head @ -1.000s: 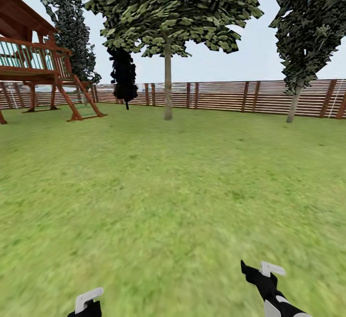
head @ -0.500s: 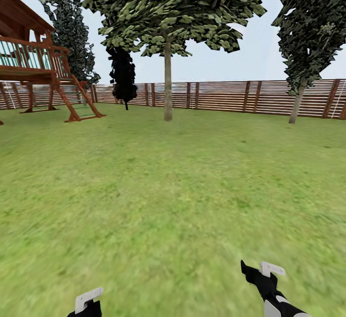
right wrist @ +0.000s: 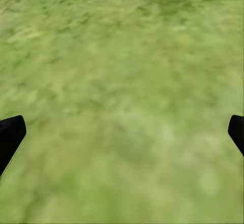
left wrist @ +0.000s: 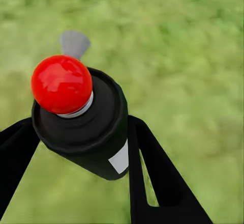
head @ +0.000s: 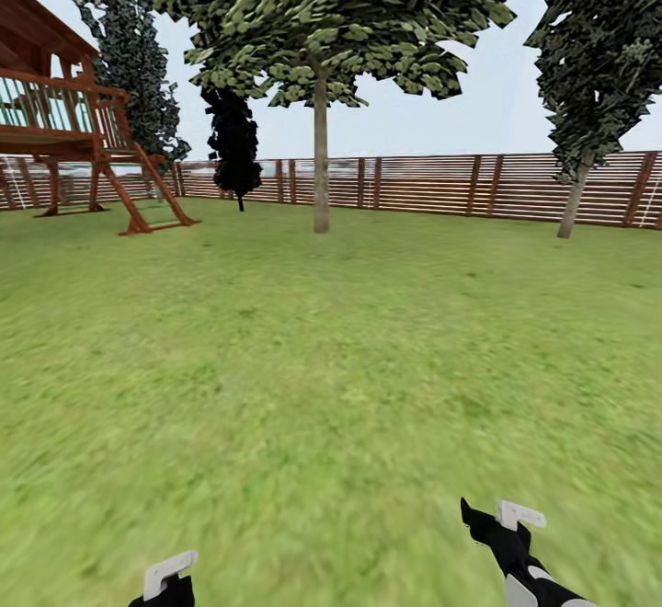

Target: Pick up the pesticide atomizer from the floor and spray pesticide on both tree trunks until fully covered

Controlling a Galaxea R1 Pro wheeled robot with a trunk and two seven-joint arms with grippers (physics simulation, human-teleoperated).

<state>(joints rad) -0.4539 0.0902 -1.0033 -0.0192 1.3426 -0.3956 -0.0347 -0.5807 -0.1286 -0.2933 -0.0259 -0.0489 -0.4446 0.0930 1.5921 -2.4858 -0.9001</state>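
Note:
In the left wrist view my left gripper (left wrist: 81,137) is shut on the pesticide atomizer (left wrist: 96,132), a dark canister with a round red tip (left wrist: 62,84), held above the grass floor (left wrist: 193,56). The left gripper (head: 168,578) sits at the bottom edge of the head view. My right gripper (head: 496,517) hangs low at the right, and the right wrist view shows the same gripper (right wrist: 122,132) open with only grass between its fingers. One tree with a grey-brown trunk (head: 320,161) and flat green leaves stands far ahead across the lawn.
A brown slat fence (head: 441,186) closes the far side of the garden. A wooden play tower with a ladder (head: 83,129) stands at the far left. Dark narrow trees rise at the back left (head: 234,143) and at the right (head: 588,64). Open lawn lies between me and the tree.
The whole head view has shifted slightly, with the play tower sliding left, so the camera moved. Both grippers keep their places and states.

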